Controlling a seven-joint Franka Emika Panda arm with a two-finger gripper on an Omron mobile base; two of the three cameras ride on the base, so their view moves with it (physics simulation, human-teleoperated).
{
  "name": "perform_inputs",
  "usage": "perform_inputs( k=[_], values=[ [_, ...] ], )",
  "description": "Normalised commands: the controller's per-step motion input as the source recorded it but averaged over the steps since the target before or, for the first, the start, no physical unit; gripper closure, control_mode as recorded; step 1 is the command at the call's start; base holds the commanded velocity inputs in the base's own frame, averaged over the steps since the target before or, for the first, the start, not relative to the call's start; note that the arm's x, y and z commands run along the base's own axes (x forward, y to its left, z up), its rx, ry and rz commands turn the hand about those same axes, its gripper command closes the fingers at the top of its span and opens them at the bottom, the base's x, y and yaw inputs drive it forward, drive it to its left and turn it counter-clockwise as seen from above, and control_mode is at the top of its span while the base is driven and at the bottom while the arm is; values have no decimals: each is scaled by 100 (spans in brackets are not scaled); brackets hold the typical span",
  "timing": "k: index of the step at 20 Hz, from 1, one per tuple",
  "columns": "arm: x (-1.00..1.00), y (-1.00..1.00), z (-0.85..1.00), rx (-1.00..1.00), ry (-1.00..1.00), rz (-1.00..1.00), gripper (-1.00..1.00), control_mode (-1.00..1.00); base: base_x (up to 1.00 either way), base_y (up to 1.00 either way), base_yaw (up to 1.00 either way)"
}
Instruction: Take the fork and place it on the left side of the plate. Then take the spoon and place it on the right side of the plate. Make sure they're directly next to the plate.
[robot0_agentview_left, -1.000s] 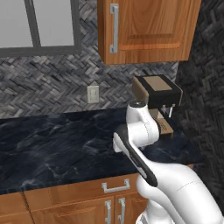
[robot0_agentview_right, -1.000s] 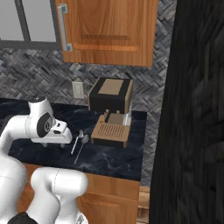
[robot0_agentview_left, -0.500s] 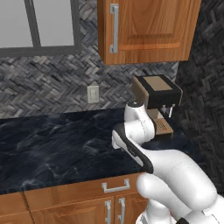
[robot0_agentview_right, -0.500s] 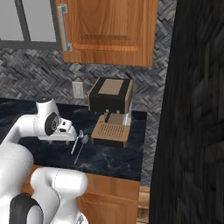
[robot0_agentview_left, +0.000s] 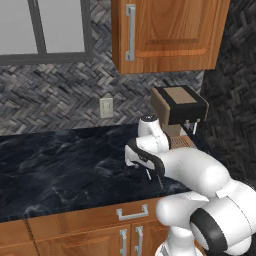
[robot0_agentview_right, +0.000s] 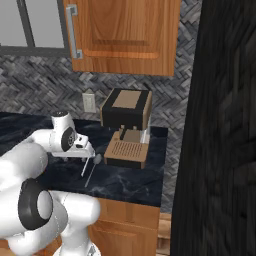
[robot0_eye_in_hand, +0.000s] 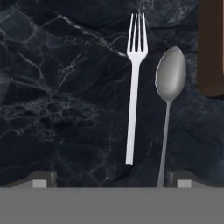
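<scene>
The slim silver-white metal fork lies flat on the black marble-veined worktop, tines away from the hand camera, just beside the silver-grey oval-bowled spoon; the two lie parallel and do not touch. The pincer hovers above them, its dark tips wide apart, spoon handle between them. The right base view shows the spoon near a brown coffee machine. Both base views add the herringbone tile wall and wooden cabinet.
</scene>
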Motion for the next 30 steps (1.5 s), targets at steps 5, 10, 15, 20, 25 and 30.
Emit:
perform_inputs(
  k=[5, 10, 15, 20, 25, 30],
  values=[
    [45, 5, -35, -3, 3, 0, -100, -100, 0, 0, 0],
    [16, 2, -36, -4, 0, 0, -100, -100, 0, 0, 0],
    [0, 0, -16, -3, 0, 0, -100, -100, 0, 0, 0],
    [0, 0, 0, 0, 0, 0, -100, -100, 0, 0, 0],
    [0, 0, -2, 0, 0, 0, -100, -100, 0, 0, 0],
    [0, 0, -9, 0, -1, 0, -100, -100, 0, 0, 0]
  ],
)
